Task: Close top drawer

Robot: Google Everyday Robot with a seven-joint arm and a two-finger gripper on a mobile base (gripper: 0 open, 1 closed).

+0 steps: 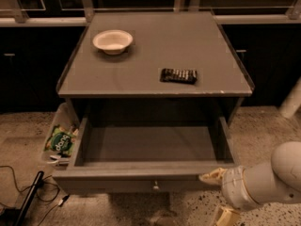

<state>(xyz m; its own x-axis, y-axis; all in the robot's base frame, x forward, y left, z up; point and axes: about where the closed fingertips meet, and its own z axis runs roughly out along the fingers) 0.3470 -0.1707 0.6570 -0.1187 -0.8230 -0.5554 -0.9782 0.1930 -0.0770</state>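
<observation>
1. The top drawer (pixel 141 179) stands pulled mostly out from under the front edge of the table (pixel 197 41), its grey inside bare.
2. A small round knob (pixel 155 187) sits at the middle of the drawer's flat front.
3. The gripper (pixel 220 197) is below the table's front right corner, just off the right end of the drawer front.
4. Its two pale fingers (pixel 212 176) are spread apart with nothing between them; the upper one is at the drawer's front right corner, though contact cannot be told.
5. A white bowl (pixel 113 41) rests near the table's back left corner.
6. A dark wrapped bar (pixel 178 75) lies towards the front right of the tabletop, apart from the bowl.
7. A green snack bag (pixel 60 142) lies in a white bin on the floor beside the table's left edge.
</observation>
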